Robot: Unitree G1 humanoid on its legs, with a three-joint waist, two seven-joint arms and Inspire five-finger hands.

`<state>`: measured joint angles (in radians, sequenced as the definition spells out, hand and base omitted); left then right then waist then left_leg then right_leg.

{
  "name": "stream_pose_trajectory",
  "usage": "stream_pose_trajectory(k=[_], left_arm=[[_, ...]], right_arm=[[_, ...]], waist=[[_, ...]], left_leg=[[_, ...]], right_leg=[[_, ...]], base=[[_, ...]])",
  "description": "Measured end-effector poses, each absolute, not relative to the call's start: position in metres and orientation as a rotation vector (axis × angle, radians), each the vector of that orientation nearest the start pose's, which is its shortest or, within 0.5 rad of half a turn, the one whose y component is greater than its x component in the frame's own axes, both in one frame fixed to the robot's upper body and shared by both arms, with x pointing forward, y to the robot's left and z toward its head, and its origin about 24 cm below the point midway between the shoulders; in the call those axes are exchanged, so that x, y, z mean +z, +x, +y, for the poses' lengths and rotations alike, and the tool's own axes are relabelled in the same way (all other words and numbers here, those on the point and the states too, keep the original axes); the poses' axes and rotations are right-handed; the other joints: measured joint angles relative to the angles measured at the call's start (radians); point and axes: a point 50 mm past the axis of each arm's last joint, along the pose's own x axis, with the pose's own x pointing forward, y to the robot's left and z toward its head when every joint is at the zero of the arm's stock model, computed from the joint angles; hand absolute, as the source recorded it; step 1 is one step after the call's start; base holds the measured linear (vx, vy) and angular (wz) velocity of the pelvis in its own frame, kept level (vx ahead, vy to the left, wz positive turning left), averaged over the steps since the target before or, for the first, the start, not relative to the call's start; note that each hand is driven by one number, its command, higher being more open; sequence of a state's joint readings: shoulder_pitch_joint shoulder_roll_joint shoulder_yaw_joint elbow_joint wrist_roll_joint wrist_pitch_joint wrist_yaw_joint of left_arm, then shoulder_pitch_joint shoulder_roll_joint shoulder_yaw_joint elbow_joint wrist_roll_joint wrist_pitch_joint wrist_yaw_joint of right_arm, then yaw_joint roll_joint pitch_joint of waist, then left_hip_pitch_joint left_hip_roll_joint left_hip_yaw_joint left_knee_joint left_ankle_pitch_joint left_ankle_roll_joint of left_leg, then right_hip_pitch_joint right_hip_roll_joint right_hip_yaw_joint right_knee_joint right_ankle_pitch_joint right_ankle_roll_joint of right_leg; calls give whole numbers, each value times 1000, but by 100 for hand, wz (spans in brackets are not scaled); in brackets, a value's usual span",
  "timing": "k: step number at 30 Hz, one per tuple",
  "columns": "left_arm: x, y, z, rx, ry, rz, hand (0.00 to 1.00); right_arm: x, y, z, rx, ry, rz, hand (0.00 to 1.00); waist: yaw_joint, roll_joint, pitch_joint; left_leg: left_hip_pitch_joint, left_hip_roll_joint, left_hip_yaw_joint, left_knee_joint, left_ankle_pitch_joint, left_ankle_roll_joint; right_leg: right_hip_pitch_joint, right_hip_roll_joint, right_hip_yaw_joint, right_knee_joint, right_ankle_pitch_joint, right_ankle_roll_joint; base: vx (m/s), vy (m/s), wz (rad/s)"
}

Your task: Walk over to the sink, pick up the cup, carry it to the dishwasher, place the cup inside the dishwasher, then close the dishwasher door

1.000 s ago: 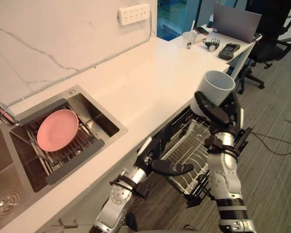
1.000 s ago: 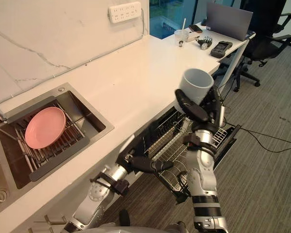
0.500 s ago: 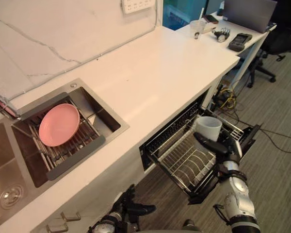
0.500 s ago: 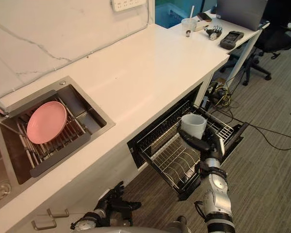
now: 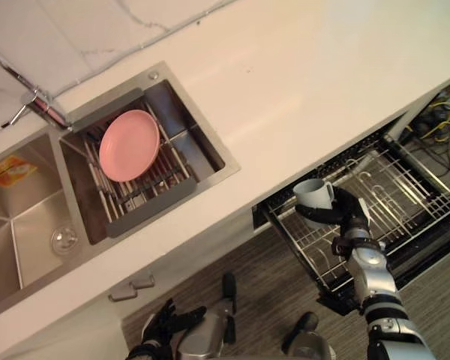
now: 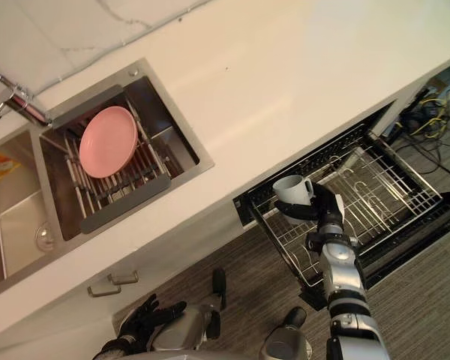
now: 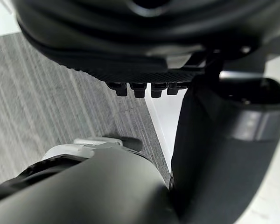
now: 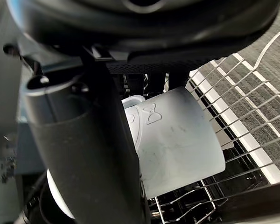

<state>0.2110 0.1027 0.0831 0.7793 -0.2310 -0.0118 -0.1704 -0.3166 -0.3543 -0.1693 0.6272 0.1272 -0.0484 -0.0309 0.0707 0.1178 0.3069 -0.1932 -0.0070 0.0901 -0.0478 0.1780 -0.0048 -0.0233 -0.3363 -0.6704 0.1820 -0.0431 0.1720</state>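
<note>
One pale grey glazed mug with a side handle (image 5: 313, 193) was the whole story here. The right hand (image 5: 346, 215) gripped it round the body, thumb across one side and fingers curled behind the other (the right wrist view showed that best). It was upright, mouth up, over the sink-side end of the pulled-out silver wire dishwasher rack (image 5: 394, 191), just below the edge of the white stone counter (image 5: 300, 82). I couldn't tell for sure whether it touched the wires. The left hand (image 5: 163, 325) hung low by the floor, fingers loosely spread, holding nothing. The round pink plate (image 5: 129, 145) sat in the steel sink (image 5: 30, 217), well apart from all this. My guess on handling is that it's ceramic: rigid, light enough for that hand, but slick and likely to chip if it dropped onto the wires. The body grip seemed the sensible hold, since the handle looked too small for those fingers. I'd let go only once the base rested on the rack.
</note>
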Motion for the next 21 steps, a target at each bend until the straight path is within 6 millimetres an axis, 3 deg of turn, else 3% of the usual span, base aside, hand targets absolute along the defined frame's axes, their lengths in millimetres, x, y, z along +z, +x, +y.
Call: stream_pose_trajectory(k=[2, 3, 8, 21], left_arm=[[-142, 102, 199, 114, -322, 913, 100], [-141, 102, 199, 112, -343, 910, 100], [-140, 109, 200, 70, -425, 901, 100], [-141, 117, 207, 92, -422, 961, 100]], right_arm=[[31, 305, -283, -264, -191, 209, 0], [32, 306, -287, -265, -198, 217, 100], [11, 298, -303, -260, -232, 396, 100], [-8, 295, -283, -241, -164, 445, 100]], waist=[[3, 5, 27], [2, 5, 35], [30, 9, 65], [34, 4, 87]], left_leg=[[-19, -7, -18, 0, 5, -1], [-20, -9, -24, 0, 9, 3], [-46, -18, -74, 22, 17, 1], [-6, -11, -86, 0, 29, -15]], right_leg=[[-27, -21, -12, 53, -25, -1], [-29, -25, -16, 64, -31, -2], [-23, -36, -49, 109, -66, -12], [1, -34, -46, 148, -108, -18]], base=[[-41, -36, 23], [-34, -46, 30], [-26, -65, 31], [-48, -74, 2]])
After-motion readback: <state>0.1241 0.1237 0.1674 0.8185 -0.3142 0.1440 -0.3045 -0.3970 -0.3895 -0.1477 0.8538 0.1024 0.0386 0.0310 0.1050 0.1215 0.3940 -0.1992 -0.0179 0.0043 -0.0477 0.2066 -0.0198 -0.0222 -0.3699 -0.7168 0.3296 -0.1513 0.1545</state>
